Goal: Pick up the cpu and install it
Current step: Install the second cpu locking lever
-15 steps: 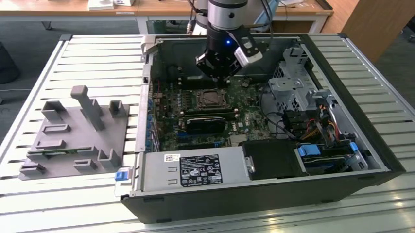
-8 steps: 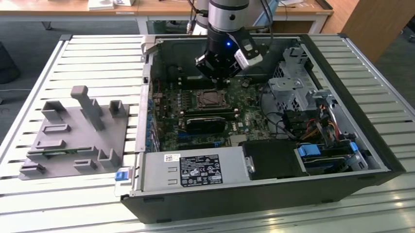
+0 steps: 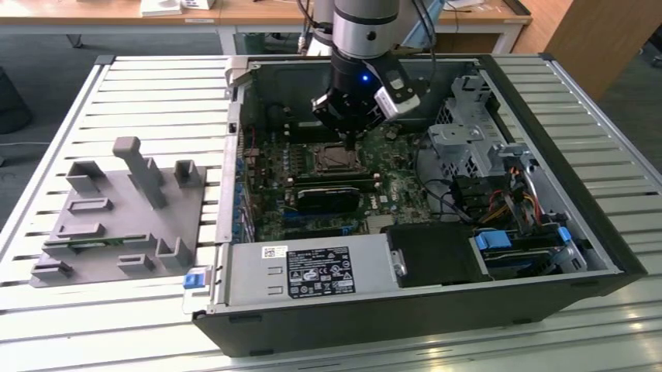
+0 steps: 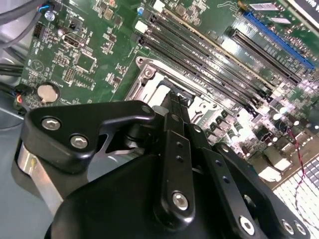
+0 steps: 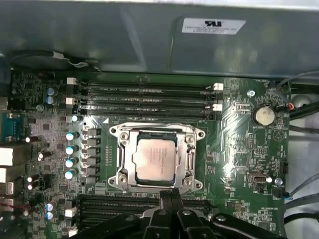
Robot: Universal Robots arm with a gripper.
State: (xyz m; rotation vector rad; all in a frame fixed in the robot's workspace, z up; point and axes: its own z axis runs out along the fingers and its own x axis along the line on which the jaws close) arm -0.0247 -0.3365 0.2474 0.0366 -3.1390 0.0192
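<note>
The cpu (image 5: pixel 155 159), a silvery square chip (pale rim), flat in the metal-framed motherboard socket (image 5: pixel 190 162).

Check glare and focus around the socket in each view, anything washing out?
First wrist view: silvery square cpu sits in the metal-framed socket, evenly lit, mild sheen. Second wrist view: bright glare on the socket frame and memory slots; black tool blocks the middle. Exterior view: dim inside the black computer case.

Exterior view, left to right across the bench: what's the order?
Grey plastic tray → computer case's left wall → cpu seated in the motherboard socket, with the pincer just above it → metal drive cage → blue drive latch → case's right wall.
</note>
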